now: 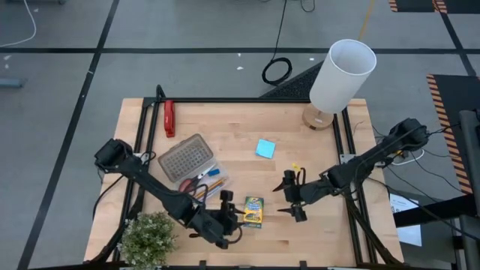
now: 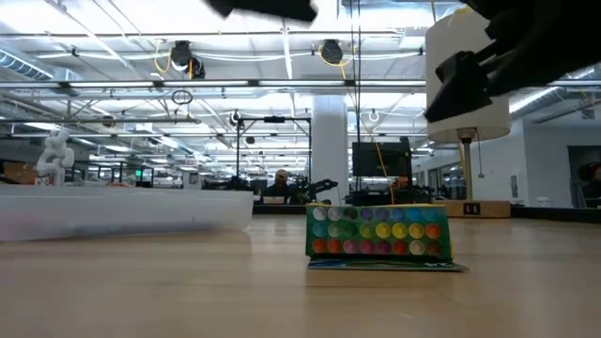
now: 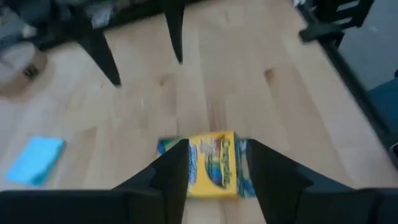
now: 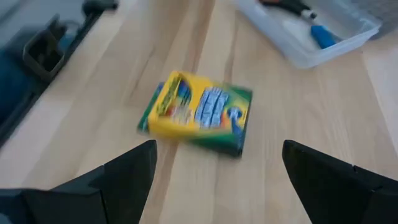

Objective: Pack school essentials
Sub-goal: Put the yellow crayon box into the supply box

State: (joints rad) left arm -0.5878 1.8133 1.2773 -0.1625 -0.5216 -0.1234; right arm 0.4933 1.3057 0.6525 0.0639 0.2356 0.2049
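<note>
— Near the table's front edge, flat on the wood: yellow-green crayon box [image 1: 253,211]. Where's the left gripper [image 1: 229,215]?
— Near it, fingers partly open in the air well above the table, nothing clamped.
— Long axis?
— Front-to-back on the table, roughly.
— Right gripper [image 1: 291,196]?
— Wide open, empty, near the box's other side.

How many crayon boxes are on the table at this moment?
1. The crayon box lies flat near the table's front edge, between the left gripper and the right gripper. Another could be hidden in the clear case.
</note>
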